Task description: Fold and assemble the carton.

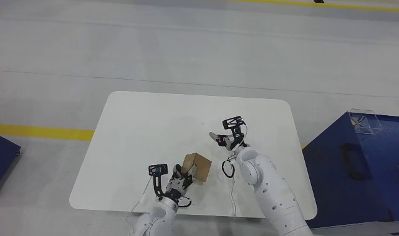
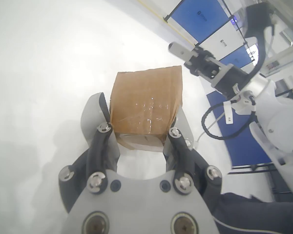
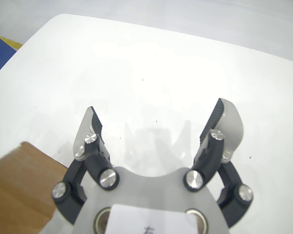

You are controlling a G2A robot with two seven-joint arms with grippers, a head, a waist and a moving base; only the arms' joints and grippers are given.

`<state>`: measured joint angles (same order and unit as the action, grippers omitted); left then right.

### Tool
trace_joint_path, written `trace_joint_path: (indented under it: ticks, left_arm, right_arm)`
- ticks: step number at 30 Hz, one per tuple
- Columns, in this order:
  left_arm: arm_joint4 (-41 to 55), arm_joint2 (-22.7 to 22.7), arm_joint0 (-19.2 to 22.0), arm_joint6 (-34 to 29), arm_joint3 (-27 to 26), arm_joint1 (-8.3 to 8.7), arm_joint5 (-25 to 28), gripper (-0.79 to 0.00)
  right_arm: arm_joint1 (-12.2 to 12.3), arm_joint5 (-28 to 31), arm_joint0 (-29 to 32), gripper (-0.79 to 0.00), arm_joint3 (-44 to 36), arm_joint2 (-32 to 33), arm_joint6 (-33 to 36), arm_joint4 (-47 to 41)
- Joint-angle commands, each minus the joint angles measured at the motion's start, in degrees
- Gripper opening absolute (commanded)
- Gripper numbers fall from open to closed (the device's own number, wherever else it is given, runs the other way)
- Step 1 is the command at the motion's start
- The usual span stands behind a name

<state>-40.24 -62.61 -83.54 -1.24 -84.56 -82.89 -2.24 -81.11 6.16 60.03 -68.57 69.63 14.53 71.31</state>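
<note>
Brown cardboard is making up the carton [image 1: 197, 167], which is sitting low in the top view, a little left of the middle, near the lower edge of the white bench [image 1: 156, 124]. It is already looking like a closed box, with shiny clear tape running over one face. The left fingers [image 2: 94, 113] are straddling it on two opposite sides. They are open just as wide as the box and are loosening around both walls. I am guessing they are staying around it to keep the folded walls square and stop the box from popping open. I am not able to tell if the box is resting on the bench or lifted a bit. Going right, the right fingers [image 3: 230, 120] are hanging over bare bench just beside the box, not touching it. They are spread wide and holding nothing. I am guessing they are ready to push down a flap.
</note>
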Motion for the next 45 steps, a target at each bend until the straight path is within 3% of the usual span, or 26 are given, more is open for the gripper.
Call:
trace_joint_path:
  ticks: [1,4,7,10,13,14,15,16,20,26,40,45]
  left_arm:
    - [4.11,-0.09,1.61,-3.21,2.59,-0.28,-3.95,0.0]
    - [9.54,-0.96,3.02,-4.78,3.36,-0.76,-7.77,0.0]
    - [12.86,-2.56,1.99,-3.76,-0.18,-0.77,-7.91,0.0]
    - [8.16,-3.52,-0.64,2.75,-5.5,-0.36,-5.49,0.0]
    - [-4.27,-1.36,-3.44,13.34,-9.17,-0.04,-2.19,-0.034]
    - [-9.43,0.01,-3.88,16.7,-9.45,0.01,-1.8,-0.259]
    - [-14.71,1.46,-3.96,19.73,-9.23,0.02,-1.96,-0.597]
    - [-20.31,2.98,-3.67,22.43,-8.35,0.01,-2.81,-0.785]
    - [-33.66,8.47,-0.67,25.3,-2.49,-0.57,-6.65,-0.785]
    - [-37.71,11.71,3.52,21.24,4.11,-1.76,-11.09,-0.785]
    - [-37.58,12.27,5.8,13.04,8.38,-2.99,-15.28,-0.785]
    - [-34.02,11.14,5.58,16.17,6.51,-3.37,-14.85,-0.785]
  right_arm:
    - [0.01,0.46,0.12,0.0,-0.14,-0.3,0.73,0.28]
    - [0.01,0.46,0.12,0.0,-0.14,-0.3,0.73,0.28]
    - [0.01,0.46,0.12,0.0,-0.14,-0.3,0.73,0.28]
    - [0.01,0.46,0.12,0.0,-0.14,-0.3,0.73,0.28]
    - [0.01,0.46,0.12,0.0,-0.14,-0.3,0.73,0.28]
    - [0.01,0.46,0.12,0.0,-0.14,-0.3,0.73,0.28]
    - [0.01,0.46,0.12,0.0,-0.14,-0.3,0.73,0.28]
    - [0.01,0.46,0.12,0.0,-0.14,-0.3,0.73,0.28]
    - [0.01,0.46,0.12,0.0,-0.14,-0.3,0.73,0.28]
    - [0.01,0.46,0.12,0.0,-0.14,-0.3,0.73,0.28]
    - [0.01,0.46,0.12,0.0,-0.14,-0.3,0.73,0.28]
    - [0.01,0.46,0.12,0.0,-0.14,-0.3,0.73,0.28]
